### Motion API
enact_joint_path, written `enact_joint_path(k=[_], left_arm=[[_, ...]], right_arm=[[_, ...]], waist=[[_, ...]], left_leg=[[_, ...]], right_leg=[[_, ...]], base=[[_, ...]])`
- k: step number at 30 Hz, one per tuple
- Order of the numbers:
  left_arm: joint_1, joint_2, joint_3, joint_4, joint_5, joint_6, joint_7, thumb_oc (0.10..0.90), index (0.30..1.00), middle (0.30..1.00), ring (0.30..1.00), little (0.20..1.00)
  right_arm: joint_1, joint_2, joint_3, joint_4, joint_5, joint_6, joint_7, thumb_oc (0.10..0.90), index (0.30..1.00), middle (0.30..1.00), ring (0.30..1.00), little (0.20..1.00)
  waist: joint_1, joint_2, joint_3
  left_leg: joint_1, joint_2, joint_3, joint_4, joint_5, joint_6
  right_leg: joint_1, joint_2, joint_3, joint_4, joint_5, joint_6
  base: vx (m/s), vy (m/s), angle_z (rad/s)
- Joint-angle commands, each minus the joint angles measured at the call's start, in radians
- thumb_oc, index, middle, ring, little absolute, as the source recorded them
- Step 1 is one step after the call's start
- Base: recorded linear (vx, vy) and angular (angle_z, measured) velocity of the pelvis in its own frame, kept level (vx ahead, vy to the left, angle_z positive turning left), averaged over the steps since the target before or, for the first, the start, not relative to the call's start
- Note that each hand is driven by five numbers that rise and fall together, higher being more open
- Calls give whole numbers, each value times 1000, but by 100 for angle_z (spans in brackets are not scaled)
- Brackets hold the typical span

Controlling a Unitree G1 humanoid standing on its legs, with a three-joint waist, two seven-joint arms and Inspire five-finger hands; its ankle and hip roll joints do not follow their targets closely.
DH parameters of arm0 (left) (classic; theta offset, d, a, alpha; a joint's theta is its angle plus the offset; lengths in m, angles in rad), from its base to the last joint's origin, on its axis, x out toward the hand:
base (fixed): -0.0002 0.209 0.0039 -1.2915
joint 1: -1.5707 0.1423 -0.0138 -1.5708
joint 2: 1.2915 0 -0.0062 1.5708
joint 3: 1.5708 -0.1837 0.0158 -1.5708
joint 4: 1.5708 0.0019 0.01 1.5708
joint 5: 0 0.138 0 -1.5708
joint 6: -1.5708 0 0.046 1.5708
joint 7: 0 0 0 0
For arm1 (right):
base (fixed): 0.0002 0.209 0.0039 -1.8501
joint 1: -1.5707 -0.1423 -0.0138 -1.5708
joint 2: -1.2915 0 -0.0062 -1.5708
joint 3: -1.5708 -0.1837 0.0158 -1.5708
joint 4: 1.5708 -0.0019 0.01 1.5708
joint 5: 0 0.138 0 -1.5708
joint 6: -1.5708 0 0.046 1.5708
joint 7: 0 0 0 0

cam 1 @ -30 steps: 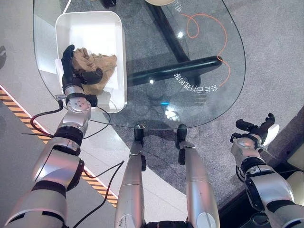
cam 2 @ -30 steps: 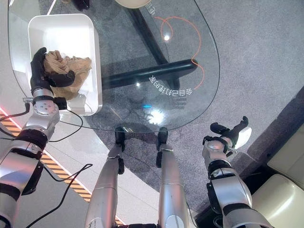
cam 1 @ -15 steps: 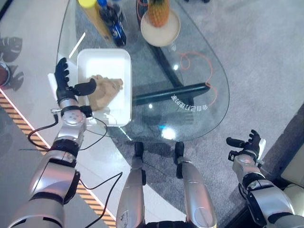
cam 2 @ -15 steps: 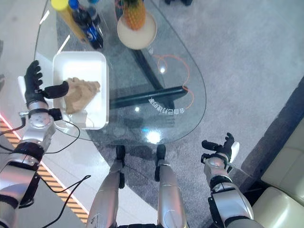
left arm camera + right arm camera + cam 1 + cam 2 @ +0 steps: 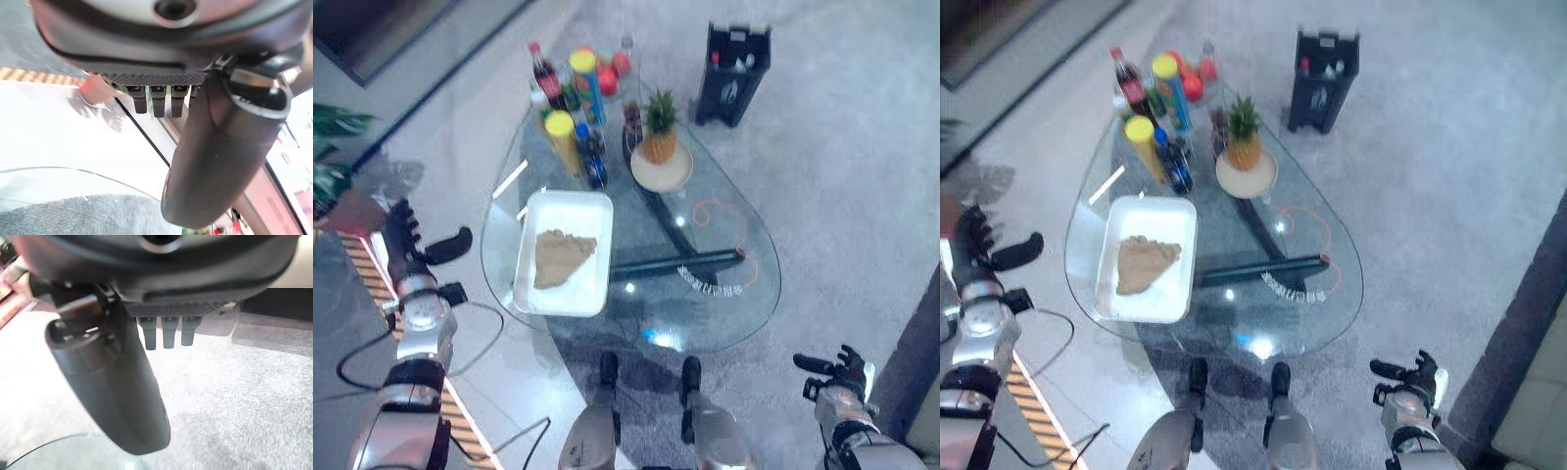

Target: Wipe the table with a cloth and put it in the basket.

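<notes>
The robot's left hand (image 5: 406, 245) is raised off the left side of a glass table (image 5: 744, 294), fingers straight and spread, thumb out, holding nothing. One white basket (image 5: 592, 294) sits on the left part of the table, and inside it lies one crumpled tan cloth (image 5: 558, 257), touched by neither hand. Behind the basket stands a cluster of bottles and cans (image 5: 570, 98); their exact number cannot be told. Beside them, one pineapple (image 5: 658, 132) stands on one round plate (image 5: 677, 176). One dark crate (image 5: 734, 61) sits on the floor beyond the table. At the lower right, just above table height and well apart from the table, the right hand (image 5: 837, 372) hangs with fingers loosely extended and empty
</notes>
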Motion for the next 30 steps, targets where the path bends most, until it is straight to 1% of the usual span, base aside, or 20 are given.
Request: enact_joint_path(k=[1,2,3,4,5,6,7,8,9,10,13,15,17,18,19,21,23,24,27,30], left_arm=[[41,-17,12,29,72,-34,-54,800,900,900,900,900],[47,-21,12,30,77,-35,-55,800,900,900,900,900],[101,-52,9,58,75,-25,-102,800,900,900,900,900],[110,-57,10,64,88,-24,-109,800,900,900,900,900],[136,-73,4,83,138,-24,-121,800,900,900,900,900],[155,-82,0,100,134,-18,-137,800,900,900,900,900],[170,-97,0,128,123,-10,-155,800,900,900,900,900],[188,-110,-1,172,167,-9,-178,800,900,900,900,900],[207,-116,-5,201,160,20,-208,800,900,900,900,900],[211,-124,-7,217,165,11,-208,800,900,900,900,900],[263,-172,-36,348,273,49,-271,800,900,900,900,900],[283,-195,-53,394,290,58,-296,800,900,900,900,900],[295,-212,-66,415,320,72,-312,800,900,900,900,900],[303,-228,-78,423,322,95,-321,800,900,900,900,900],[309,-241,-87,433,350,101,-328,800,900,900,900,900],[314,-250,-105,437,361,119,-345,800,900,900,900,900],[322,-260,-118,441,357,144,-340,800,900,900,900,900],[323,-268,-118,448,351,168,-332,800,900,900,900,900],[321,-281,-117,465,378,206,-330,800,900,900,900,900],[323,-294,-124,480,401,218,-339,800,900,900,900,900]], right_arm=[[102,-6,3,22,-65,25,77,800,900,900,900,900],[106,-5,4,21,-66,25,80,800,900,900,900,900],[130,7,7,24,-82,39,115,800,900,900,900,900],[134,8,7,24,-89,42,121,800,900,900,900,900],[146,15,9,27,-112,48,139,800,900,900,900,900],[157,19,15,30,-120,55,149,800,900,900,900,900],[164,23,19,32,-129,61,164,800,900,900,900,900],[172,27,23,39,-168,63,195,800,900,900,900,900],[179,30,34,46,-182,66,208,800,900,900,900,900],[180,32,36,48,-188,66,213,800,900,900,900,900],[188,51,55,73,-233,71,256,800,900,900,900,900],[187,58,62,91,-255,75,267,800,900,900,900,900],[188,63,66,98,-266,84,271,800,900,900,900,900],[187,70,69,104,-279,92,271,800,900,900,900,900],[189,76,70,112,-288,99,272,800,900,900,900,900],[189,80,74,119,-305,106,281,800,900,900,900,900],[188,88,80,131,-310,113,282,800,900,900,900,900],[187,93,83,136,-305,121,281,800,900,900,900,900],[186,109,86,150,-307,131,275,800,900,900,900,900],[190,119,86,159,-307,140,271,800,900,900,900,900]], waist=[[29,-18,-146],[29,-17,-149],[32,-21,-172],[33,-21,-176],[35,-23,-188],[36,-24,-198],[36,-26,-207],[36,-27,-217],[37,-29,-225],[37,-30,-227],[35,-35,-249],[34,-35,-256],[33,-34,-260],[33,-34,-262],[33,-34,-263],[33,-34,-264],[34,-33,-264],[36,-34,-264],[36,-39,-267],[37,-42,-272]], left_leg=[[5,-47,38,2,-56,33],[7,-46,38,2,-56,33],[24,-44,41,-1,-58,33],[27,-43,42,-1,-59,33],[35,-41,44,-1,-61,33],[41,-39,46,-1,-64,34],[47,-37,49,-1,-66,34],[57,-35,54,-1,-71,34],[64,-33,57,-1,-73,35],[66,-33,57,-1,-74,35],[89,-29,63,-1,-85,37],[100,-28,65,-1,-89,39],[107,-28,65,-1,-93,41],[111,-28,65,-1,-95,42],[117,-29,66,-1,-97,45],[120,-28,67,-1,-97,46],[126,-29,66,-1,-99,48],[129,-30,63,-1,-100,49],[131,-31,59,-1,-101,48],[132,-32,58,-1,-104,48]], right_leg=[[-41,-4,-9,113,-52,-5],[-38,-4,-10,111,-51,-4],[-16,-5,-16,100,-49,-3],[-12,-6,-17,98,-49,-3],[-2,-6,-21,94,-49,-3],[5,-6,-23,92,-49,-4],[12,-7,-25,90,-49,-3],[23,-7,-27,86,-51,-3],[32,-8,-30,83,-51,-3],[35,-8,-31,82,-51,-2],[57,-13,-32,72,-51,5],[66,-13,-29,70,-52,5],[71,-13,-28,71,-55,6],[75,-14,-26,71,-55,6],[79,-14,-25,72,-56,7],[81,-14,-26,73,-56,8],[85,-14,-26,72,-54,9],[88,-15,-27,70,-53,9],[94,-16,-25,58,-45,11],[97,-18,-26,46,-36,15]], base=[[105,3,4],[164,13,-3],[83,14,1],[106,22,1],[62,20,2],[70,25,0],[58,28,-1],[46,25,0],[30,18,-2],[0,0,0],[7,1,-1],[0,0,0],[0,0,0],[0,0,0],[0,0,0],[0,0,0],[0,0,0],[0,0,0],[0,0,0],[0,0,0]])
